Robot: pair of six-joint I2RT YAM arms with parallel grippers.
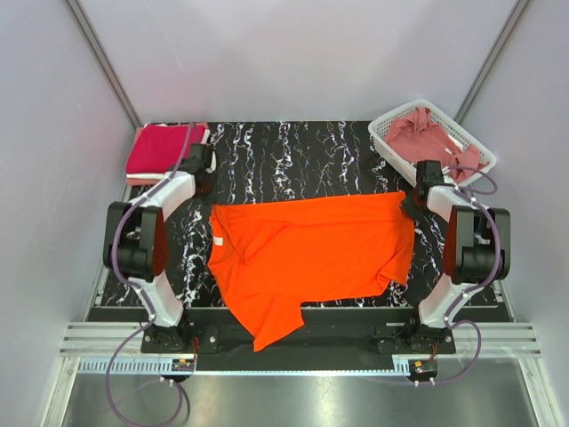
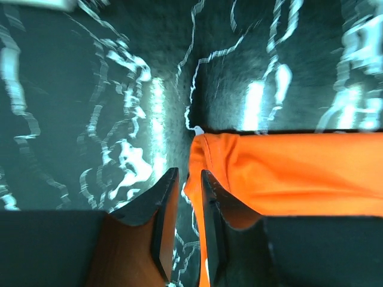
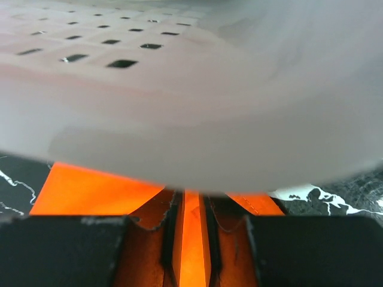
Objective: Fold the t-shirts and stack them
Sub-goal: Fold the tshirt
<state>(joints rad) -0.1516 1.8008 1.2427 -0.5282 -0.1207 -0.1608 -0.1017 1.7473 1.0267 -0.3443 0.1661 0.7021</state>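
Nearby, the right pincer [image 3: 191,206] nips a fold of the orange t-shirt [image 1: 311,253] spread on the marbled desk [image 1: 293,160] beside the white basket [image 1: 388,151], the left pincer [image 2: 188,176] stands narrowly parted at its far-left corner, grip unclear, both arms elbow-up, and the neck tag [image 1: 216,238] is unreadable.

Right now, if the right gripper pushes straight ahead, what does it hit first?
The basket. Its white wall fills the view just ahead of the right gripper, which is shut on the shirt. Depth is blurry, but it looks close.
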